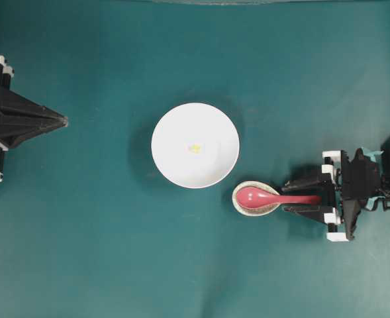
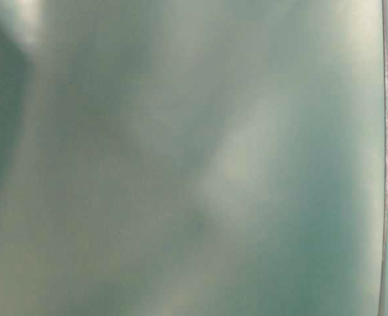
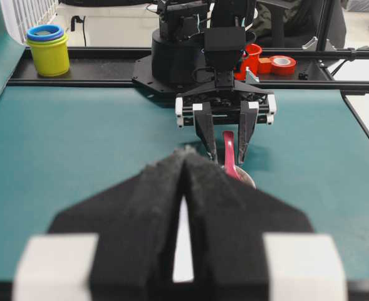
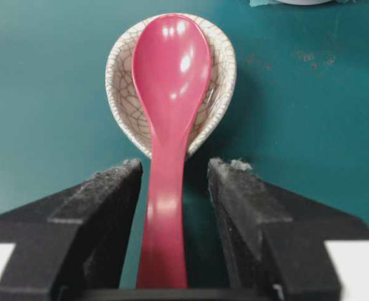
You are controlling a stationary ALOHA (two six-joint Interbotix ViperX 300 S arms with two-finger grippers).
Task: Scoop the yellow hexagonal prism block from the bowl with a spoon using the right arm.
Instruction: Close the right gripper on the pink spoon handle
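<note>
**Jaws astride the spoon handle, no grip yet**

I see the right gripper (image 4: pixel 171 182) spread wide around the spoon (image 4: pixel 170 81), resting in its rest (image 1: pixel 238 202) at the bowl's (image 1: pixel 165 132) four o'clock. The block (image 1: pixel 195 148) sits mid-bowl. The handle looks glossy; closing off-centre could pivot it loose.

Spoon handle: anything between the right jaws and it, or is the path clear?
Nothing visible is in the way. The right gripper is open, with one jaw on each side of the spoon handle and a gap on both sides. The scoop rests in the speckled spoon rest, ahead of the jaws.
</note>
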